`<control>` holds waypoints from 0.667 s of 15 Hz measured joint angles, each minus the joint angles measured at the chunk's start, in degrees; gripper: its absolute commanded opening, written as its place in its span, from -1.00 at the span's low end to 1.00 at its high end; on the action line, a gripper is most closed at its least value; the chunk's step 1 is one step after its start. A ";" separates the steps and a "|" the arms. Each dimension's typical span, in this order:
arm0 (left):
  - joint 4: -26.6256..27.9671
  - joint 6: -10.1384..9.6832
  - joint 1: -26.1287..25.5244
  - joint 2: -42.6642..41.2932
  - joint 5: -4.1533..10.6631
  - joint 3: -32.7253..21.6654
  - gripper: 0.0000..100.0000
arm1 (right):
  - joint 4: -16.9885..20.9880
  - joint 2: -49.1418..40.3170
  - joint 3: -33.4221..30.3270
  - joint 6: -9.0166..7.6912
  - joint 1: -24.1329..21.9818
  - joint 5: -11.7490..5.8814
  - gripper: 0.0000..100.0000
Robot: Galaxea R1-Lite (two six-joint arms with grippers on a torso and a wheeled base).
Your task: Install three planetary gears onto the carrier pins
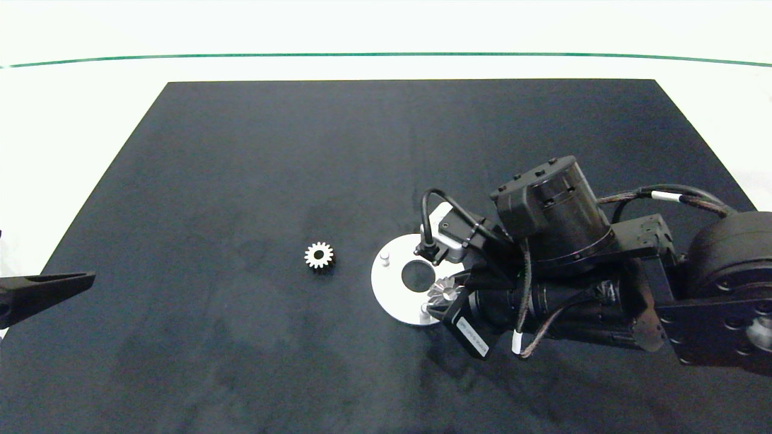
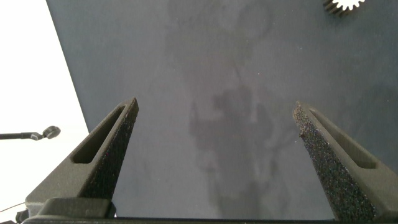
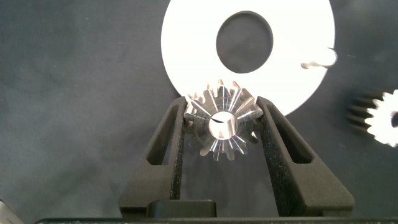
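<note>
Gears are the business at hand: one small silver gear point(image 3: 222, 124) sits clamped between the two grey fingers of my right gripper point(image 1: 445, 293), pinched by its toothed sides, its round bore facing my wrist camera. I hold it low over the near edge of the white disc point(image 3: 186, 43), its teeth overlapping the disc's rim in the wrist view. From the head camera the held gear point(image 1: 443, 289) shows at the disc's lower right, just beside the disc's dark central hole point(image 1: 417, 275).

Just ahead of my right fingers the disc point(image 1: 389, 283) lies flat on the dark mat point(image 1: 241, 181). Two of its short pegs are visible: one peg point(image 1: 385, 258) stands upright near the rim on the far side of the hole from my grip, and another peg point(image 1: 424, 311) stands at the rim right next to the held gear. My right arm and its cabling cover the rest of the disc, so I cannot tell about a third peg.

Further out, well apart from the disc, a second gear point(image 1: 318, 255) lies flat on the mat, teeth outward, bore up. It also shows at the edge of my left wrist view.

My left gripper point(image 1: 42, 288) is parked at the mat's far left edge, its fingers point(image 2: 102, 152) spread wide with nothing between them, only bare mat beneath.
</note>
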 measured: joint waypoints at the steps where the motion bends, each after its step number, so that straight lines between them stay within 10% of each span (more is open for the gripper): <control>1: 0.00 0.01 -0.05 0.00 -0.01 0.00 1.00 | -0.01 0.63 -0.35 0.11 0.20 0.02 -0.56; 10: 0.00 0.00 -0.10 0.02 -0.01 -0.09 1.00 | -0.12 3.33 -0.89 0.98 1.21 0.02 -0.56</control>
